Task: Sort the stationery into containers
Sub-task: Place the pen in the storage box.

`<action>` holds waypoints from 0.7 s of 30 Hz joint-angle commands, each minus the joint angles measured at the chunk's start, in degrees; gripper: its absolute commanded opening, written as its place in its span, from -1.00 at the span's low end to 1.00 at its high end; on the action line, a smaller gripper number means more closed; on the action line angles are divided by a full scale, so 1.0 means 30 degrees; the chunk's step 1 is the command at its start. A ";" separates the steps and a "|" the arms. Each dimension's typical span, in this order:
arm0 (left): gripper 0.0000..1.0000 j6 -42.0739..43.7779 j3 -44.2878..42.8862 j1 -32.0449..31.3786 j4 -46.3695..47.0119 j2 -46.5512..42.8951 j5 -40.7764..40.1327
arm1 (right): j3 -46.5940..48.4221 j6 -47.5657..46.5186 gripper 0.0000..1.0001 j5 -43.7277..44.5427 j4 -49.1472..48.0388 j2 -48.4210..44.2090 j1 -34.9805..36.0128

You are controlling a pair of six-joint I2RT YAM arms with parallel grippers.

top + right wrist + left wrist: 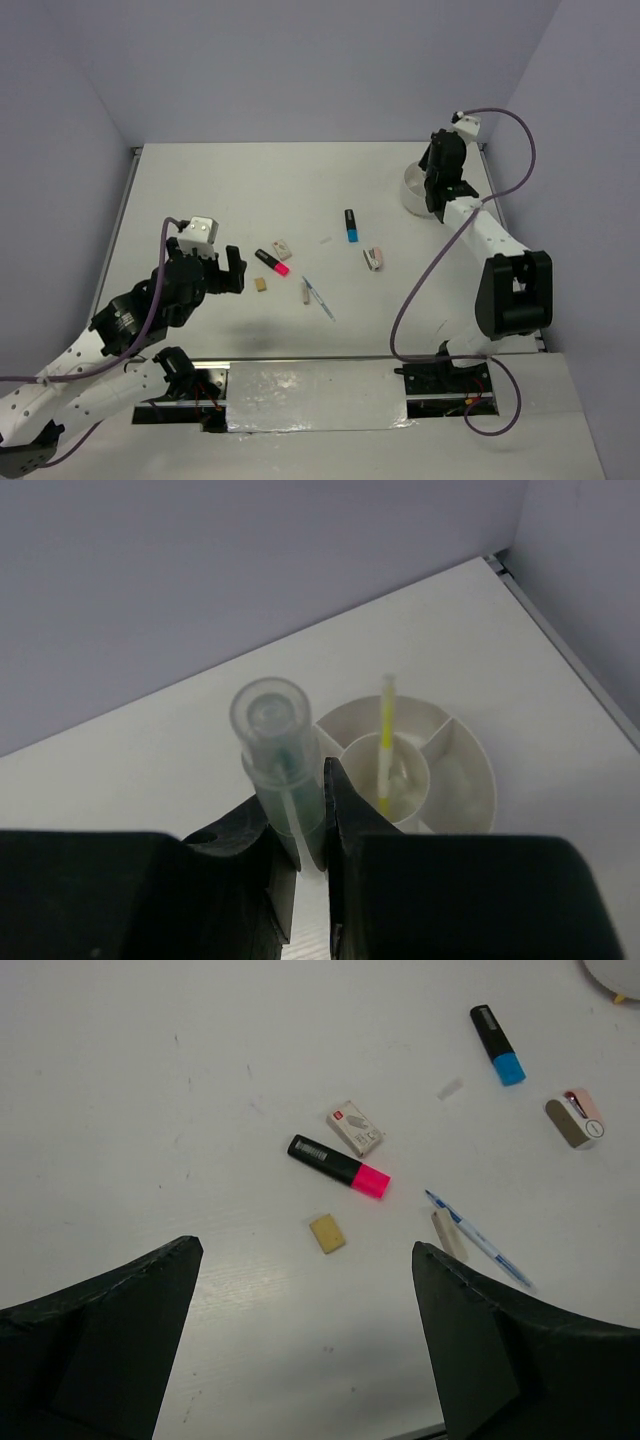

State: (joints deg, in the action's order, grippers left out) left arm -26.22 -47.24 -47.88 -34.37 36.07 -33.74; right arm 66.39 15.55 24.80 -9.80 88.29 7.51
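Note:
My right gripper [315,780] is shut on a clear-barrelled pen [275,750], held upright just left of the round white divided bowl [470,780]. A thin yellow stick [385,730] stands in the bowl's centre cup. In the top view that gripper [437,195] hangs over the bowl [413,192] at the far right. My left gripper [304,1260] is open above bare table, just short of a tan eraser [327,1233]. Beyond it lie a pink-and-black highlighter [338,1166], a white boxed eraser [355,1127], a beige eraser [449,1235], a blue pen [480,1242], a blue-and-black highlighter [497,1044] and a small pink-and-white stapler.
The loose items lie in a cluster mid-table [300,270]. Walls enclose the table on the left, back and right. A small white scrap [450,1088] lies near the blue highlighter. The right arm's cable [420,290] loops over the table's right side.

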 commanded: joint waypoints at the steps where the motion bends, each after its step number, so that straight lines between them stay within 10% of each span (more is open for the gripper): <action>1: 0.99 0.0683 -0.0453 -0.0037 0.0619 0.0188 0.0464 | 0.1888 -0.0318 -0.98 0.0056 -0.0922 0.1295 -0.0772; 14: 0.99 0.0742 -0.0512 -0.0037 0.0617 0.0048 0.0905 | 0.3446 -0.0730 -0.89 -0.0151 -0.0980 0.4904 -0.1828; 21: 0.99 0.0770 -0.0482 -0.0008 0.0617 -0.0336 0.0610 | 0.3621 -0.0496 -0.53 -0.0561 -0.0629 0.5491 -0.2122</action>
State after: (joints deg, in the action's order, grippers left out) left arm -24.29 -47.40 -47.88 -34.28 34.35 -31.31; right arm 74.28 14.09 23.16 -10.20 104.25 1.58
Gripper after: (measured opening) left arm 0.993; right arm 0.226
